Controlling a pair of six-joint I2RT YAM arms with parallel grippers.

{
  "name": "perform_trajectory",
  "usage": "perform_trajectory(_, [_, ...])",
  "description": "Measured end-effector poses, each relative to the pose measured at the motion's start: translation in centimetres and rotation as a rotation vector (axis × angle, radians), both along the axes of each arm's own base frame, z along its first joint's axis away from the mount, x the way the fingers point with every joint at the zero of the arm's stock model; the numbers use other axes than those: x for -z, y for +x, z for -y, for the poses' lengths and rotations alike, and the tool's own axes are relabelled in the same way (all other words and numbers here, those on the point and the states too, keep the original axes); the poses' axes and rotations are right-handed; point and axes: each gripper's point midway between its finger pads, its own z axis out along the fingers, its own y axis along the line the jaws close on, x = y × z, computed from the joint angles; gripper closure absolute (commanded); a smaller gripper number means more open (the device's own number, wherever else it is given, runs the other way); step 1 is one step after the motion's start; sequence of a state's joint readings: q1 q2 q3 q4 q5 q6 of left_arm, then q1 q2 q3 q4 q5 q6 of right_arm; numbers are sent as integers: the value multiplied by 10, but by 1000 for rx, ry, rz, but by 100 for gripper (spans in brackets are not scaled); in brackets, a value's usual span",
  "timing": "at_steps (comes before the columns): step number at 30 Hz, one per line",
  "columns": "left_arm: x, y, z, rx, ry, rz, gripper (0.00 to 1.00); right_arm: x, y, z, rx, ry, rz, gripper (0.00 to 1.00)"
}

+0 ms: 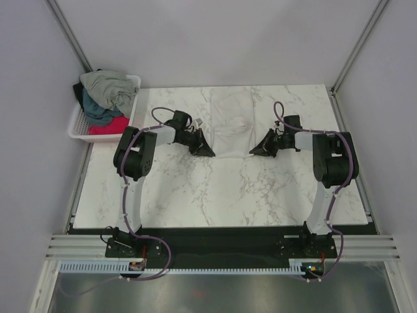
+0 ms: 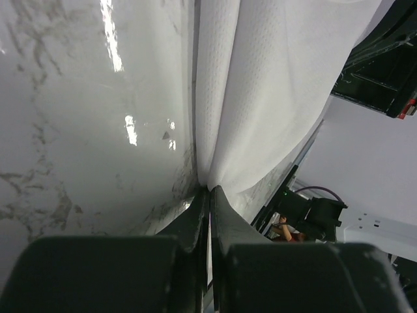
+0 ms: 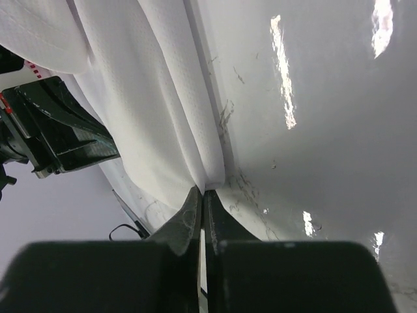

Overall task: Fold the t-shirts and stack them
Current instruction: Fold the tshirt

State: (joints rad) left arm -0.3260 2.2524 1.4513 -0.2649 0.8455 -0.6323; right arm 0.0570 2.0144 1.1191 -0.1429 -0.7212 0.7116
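left gripper (image 2: 210,192): jaws pressed together, clamped on near-left edge of white t-shirt (image 1: 231,120) | right gripper (image 3: 202,194): jaws together, pinching its near-right edge, apparently just a thin fold | shirt: flat on marble table (image 1: 195,189), spread away from both grippers, between them

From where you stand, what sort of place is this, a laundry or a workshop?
Probably a robot test booth, not a laundry: plain grey panel walls enclose a marble-patterned table, two robot arms are bolted at its edge, with one white t-shirt and a basket of clothes.
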Motion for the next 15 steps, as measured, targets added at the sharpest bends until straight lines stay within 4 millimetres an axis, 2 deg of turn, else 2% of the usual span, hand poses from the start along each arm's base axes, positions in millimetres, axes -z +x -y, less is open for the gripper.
perform_trajectory(6, [-5, -9, -3, -2, 1, 1, 98, -10, -1, 1, 3, 1, 18, 100])
perform_trajectory(8, [-15, -14, -5, -3, -1, 12, 98, -23, -5, 1, 7, 5, 38, 100])
perform_trajectory(11, [-40, -21, -7, -3, -16, 55, 98, -47, -11, 1, 12, 13, 84, 100])
perform_trajectory(15, [-71, -30, -8, 1, -37, 115, 98, -73, -28, 1, 11, 23, 132, 100])
